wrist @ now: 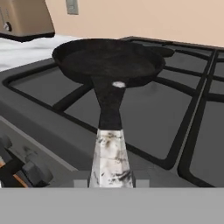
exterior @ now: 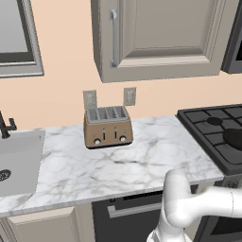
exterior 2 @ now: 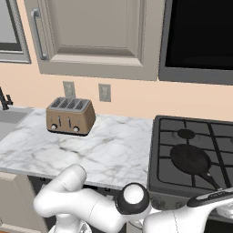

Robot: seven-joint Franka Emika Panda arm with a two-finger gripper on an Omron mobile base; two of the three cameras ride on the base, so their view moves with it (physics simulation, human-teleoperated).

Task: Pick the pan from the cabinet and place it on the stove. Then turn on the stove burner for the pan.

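Observation:
The black pan (exterior 2: pixel 190 159) sits flat on the stove (exterior 2: pixel 160 179), on the near left grate. In the hand view the pan (wrist: pixel 109 61) lies straight ahead, its long handle running toward me. The handle's pale end lies between the fingertips of my gripper (wrist: pixel 110 183), which is shut on it. At the right edge of the left base view a slice of the pan (exterior: pixel 235 138) shows on the stove (exterior: pixel 208 137). The cabinet (exterior: pixel 160 38) hangs on the wall above the counter, door shut, with its bar handle (exterior: pixel 114 38) at the left.
A bronze toaster (exterior: pixel 108 126) stands on the marble counter (exterior: pixel 142 160) below two wall outlets. The sink (exterior: pixel 19 160) is at far left. A dark microwave (exterior 2: pixel 200 36) hangs over the stove. Stove knobs (wrist: pixel 37 173) line the front panel, left of the handle.

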